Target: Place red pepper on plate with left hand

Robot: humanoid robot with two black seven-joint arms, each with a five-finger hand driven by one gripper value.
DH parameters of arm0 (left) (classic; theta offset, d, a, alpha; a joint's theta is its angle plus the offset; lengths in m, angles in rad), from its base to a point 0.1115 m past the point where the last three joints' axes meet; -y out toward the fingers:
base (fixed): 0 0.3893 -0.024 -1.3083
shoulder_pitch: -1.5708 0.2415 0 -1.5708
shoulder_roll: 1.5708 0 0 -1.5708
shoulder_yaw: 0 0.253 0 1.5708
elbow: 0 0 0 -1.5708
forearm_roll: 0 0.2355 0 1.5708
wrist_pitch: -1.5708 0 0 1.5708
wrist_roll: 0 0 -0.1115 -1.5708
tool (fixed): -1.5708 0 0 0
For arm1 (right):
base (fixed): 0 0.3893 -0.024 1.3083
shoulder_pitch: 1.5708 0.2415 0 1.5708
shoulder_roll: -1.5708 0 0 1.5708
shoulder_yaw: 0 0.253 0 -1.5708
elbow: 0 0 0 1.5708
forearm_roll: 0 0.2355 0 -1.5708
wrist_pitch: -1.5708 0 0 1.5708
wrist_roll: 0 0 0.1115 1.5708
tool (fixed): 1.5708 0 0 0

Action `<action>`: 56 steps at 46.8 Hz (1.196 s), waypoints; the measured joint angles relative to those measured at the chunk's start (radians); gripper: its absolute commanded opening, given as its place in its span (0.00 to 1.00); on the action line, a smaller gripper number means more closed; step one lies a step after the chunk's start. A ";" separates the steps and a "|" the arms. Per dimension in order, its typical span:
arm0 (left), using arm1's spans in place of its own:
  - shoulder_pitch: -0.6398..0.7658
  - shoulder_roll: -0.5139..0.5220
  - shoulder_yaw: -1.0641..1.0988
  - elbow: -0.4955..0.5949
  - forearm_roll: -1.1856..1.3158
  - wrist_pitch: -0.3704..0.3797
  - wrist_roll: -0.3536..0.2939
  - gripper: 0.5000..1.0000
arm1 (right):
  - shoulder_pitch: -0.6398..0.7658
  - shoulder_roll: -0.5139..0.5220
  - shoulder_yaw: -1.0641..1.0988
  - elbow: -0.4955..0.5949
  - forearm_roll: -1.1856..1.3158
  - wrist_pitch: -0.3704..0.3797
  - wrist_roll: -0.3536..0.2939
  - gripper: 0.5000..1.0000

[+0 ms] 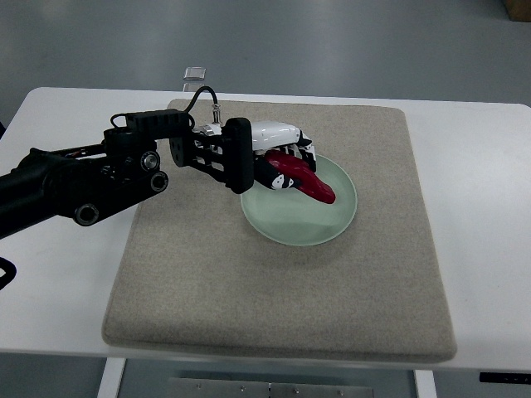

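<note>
Look at the left side first: your left arm (75, 186) is black and comes in from the left edge, low over the white bench (58, 282). It reaches across the edge of the big gray mat (282, 315) that lies on the bench. A thin black cable (199, 98) loops up from the wrist. Next comes your left hand (270, 157), black and white, right at the left rim of the plate (311, 224). Its fingers are curled around the red pepper (303, 178), so the hand is holding the pepper. One end of the pepper sits inside the hand, and the blunt red tip sticks out to the right, over the middle of the plate. You cannot tell if the tip is touching the plate or just above it. The plate is round and pale green, and it lies flat on the mat. A small clear thing (197, 75) sits on the bench just behind the mat's far edge.
</note>
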 measured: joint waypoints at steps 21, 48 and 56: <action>0.046 -0.037 0.000 0.045 -0.005 0.006 0.000 0.87 | 0.000 0.000 0.000 0.000 0.000 0.000 0.000 0.86; -0.002 0.045 -0.035 0.124 -0.555 0.008 0.001 0.99 | 0.000 0.000 0.000 0.000 0.000 0.000 0.000 0.86; 0.005 0.085 -0.062 0.195 -0.736 -0.001 0.004 0.99 | 0.000 0.000 0.000 0.000 0.000 0.000 0.000 0.86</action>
